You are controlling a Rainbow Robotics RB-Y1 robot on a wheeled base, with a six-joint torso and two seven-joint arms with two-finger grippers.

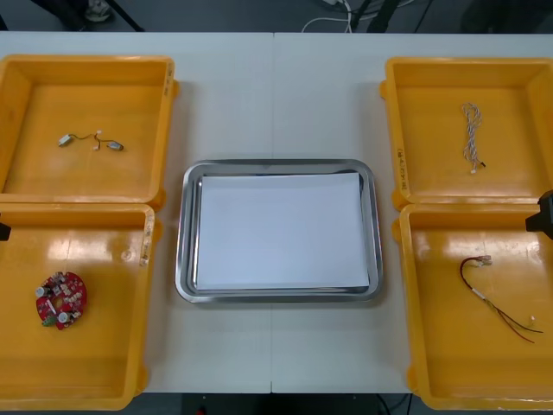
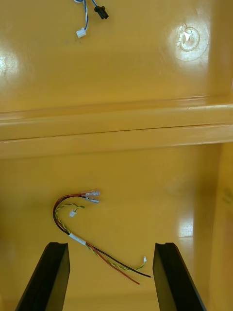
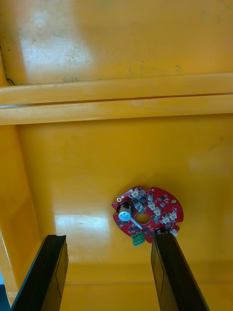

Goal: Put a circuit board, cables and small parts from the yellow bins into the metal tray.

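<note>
A round red circuit board (image 1: pixel 60 300) lies in the near left yellow bin (image 1: pixel 104 380). In the left wrist view my left gripper (image 3: pixel 109 272) hangs open above that bin's floor, and the circuit board (image 3: pixel 148 214) sits just past the tip of one finger (image 3: pixel 174 272). A red and yellow cable (image 1: pixel 497 298) lies in the near right bin (image 1: pixel 449 363). My right gripper (image 2: pixel 110 277) is open over it, with the cable (image 2: pixel 82 228) curling between and beyond the fingers. The metal tray (image 1: pixel 188 285), white inside, sits in the middle of the table.
The far left bin (image 1: pixel 26 86) holds small metal parts (image 1: pixel 91 141) joined by thin wires. A twisted blue and white cable (image 1: pixel 471 136) lies in the far right bin (image 1: pixel 415 95); its end (image 2: pixel 83 22) shows beyond the bin walls (image 2: pixel 116 131).
</note>
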